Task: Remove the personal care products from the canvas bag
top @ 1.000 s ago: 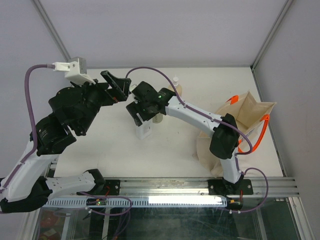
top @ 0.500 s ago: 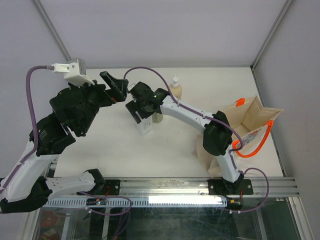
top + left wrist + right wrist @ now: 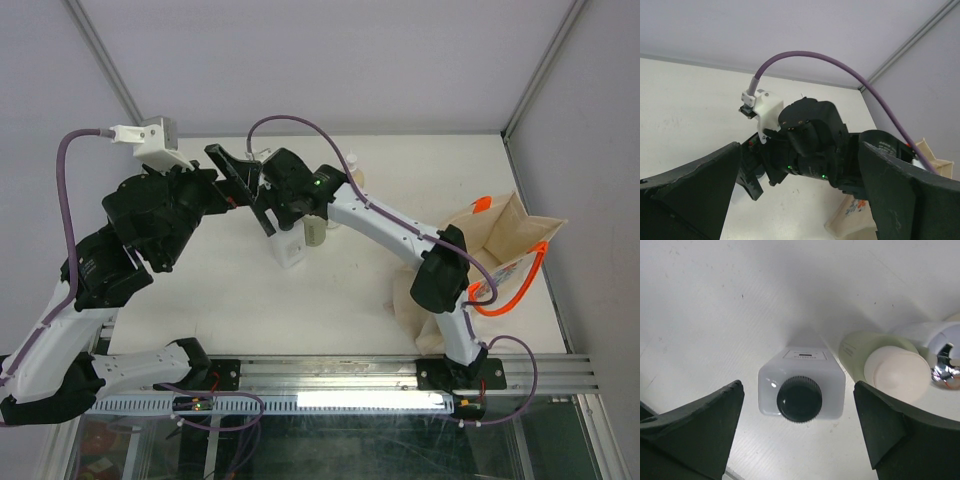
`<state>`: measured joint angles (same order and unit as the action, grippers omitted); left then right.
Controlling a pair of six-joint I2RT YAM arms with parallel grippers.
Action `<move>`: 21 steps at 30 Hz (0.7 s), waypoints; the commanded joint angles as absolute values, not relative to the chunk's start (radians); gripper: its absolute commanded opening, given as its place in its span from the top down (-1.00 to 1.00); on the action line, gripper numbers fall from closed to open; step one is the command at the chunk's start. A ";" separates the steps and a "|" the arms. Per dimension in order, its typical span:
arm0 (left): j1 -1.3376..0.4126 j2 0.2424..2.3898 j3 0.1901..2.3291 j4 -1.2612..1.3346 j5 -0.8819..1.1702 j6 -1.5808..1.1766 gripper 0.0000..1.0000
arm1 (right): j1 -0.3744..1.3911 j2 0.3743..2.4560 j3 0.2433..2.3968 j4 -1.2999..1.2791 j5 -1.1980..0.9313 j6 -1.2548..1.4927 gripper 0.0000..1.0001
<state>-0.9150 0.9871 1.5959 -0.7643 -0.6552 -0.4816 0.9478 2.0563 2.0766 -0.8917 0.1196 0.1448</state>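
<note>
Cream pump bottle (image 3: 353,170) mostly hidden behind right arm (image 3: 385,228); silver-capped bottle (image 3: 941,360) cut off at right edge.

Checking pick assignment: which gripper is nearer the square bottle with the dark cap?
Right. The right gripper is open directly over the square bottle, a finger on either side; the left gripper sits apart, farther back and to its left.

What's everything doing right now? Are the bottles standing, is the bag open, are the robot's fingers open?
Square bottle: upright on the table, dark cap on, not gripped.
Olive cylinder: upright, beige cap on, beside the square bottle.
Silver-capped bottle: cap on, partly out of view.
Pump bottle: upright, partly hidden by the right arm.
Canvas bag: mouth open.
Right fingers: open, above the square bottle.
Left fingers: open, empty.
</note>
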 commanded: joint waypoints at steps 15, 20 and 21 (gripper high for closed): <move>-0.913 1.011 1.435 -0.630 -0.352 -0.588 -0.98 | 0.842 1.233 1.695 -1.191 0.340 0.375 -0.89; -0.913 1.157 1.435 -0.534 -0.123 -0.593 -0.98 | 0.824 1.056 1.617 -1.342 0.444 0.524 -0.70; -0.913 1.194 1.445 -0.522 -0.068 -0.594 -0.98 | 0.824 1.030 1.598 -1.370 0.456 0.568 -0.65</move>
